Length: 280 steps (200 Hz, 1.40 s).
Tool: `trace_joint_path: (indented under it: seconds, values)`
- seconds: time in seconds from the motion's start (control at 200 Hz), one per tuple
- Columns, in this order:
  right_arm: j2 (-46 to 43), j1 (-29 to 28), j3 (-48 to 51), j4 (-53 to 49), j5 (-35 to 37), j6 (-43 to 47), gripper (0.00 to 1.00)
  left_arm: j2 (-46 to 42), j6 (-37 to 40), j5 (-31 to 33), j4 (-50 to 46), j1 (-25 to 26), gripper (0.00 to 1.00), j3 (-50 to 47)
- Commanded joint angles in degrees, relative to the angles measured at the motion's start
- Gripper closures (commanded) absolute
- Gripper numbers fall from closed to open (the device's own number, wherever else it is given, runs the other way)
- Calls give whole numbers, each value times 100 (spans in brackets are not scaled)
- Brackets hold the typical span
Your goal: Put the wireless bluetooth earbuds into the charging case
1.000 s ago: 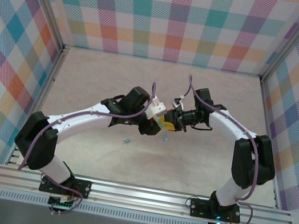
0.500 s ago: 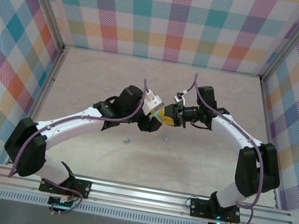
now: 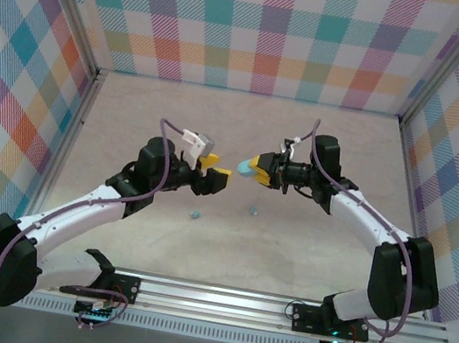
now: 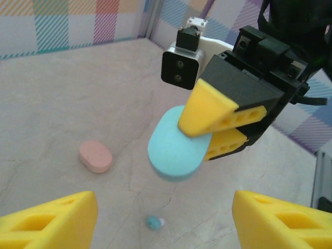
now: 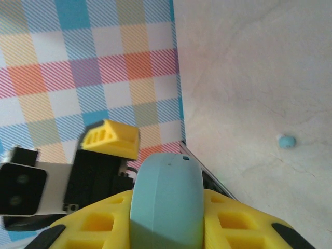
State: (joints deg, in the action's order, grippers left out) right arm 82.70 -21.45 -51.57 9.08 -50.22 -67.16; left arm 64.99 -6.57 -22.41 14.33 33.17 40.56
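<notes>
Tabletop (image 4: 62, 98), from the left wrist, carries pink case (image 4: 95, 156) and blue earbud (image 4: 154, 223).

**No Legible Writing**

No text, brand, number or sign can be read on anything in these views. The blue charging case (image 5: 166, 202) carries one tiny dark mark (image 5: 184, 157) at its far rim, too small to tell whether it is a letter or symbol.
</notes>
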Motion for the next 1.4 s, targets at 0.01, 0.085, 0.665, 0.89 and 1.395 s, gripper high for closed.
trace_joint_path:
  seconds: [0.01,0.085,0.665,0.89,1.395]
  values:
    - [-330,13,29,817,302,-777,81,-28,-322,-774,1243,-91,30,-193]
    - [-421,10,-57,873,303,-931,81,125,-217,-1175,1544,-91,30,-162]
    - [-1010,-184,-127,1288,823,-1696,79,1281,-376,-1618,3213,-28,34,558]
    - [-1006,-219,-74,1424,846,-1817,79,1750,-774,-1701,3457,-30,34,858]
    - [-949,-227,-2,1603,773,-1987,78,1850,-670,-1862,3291,-30,50,1046]
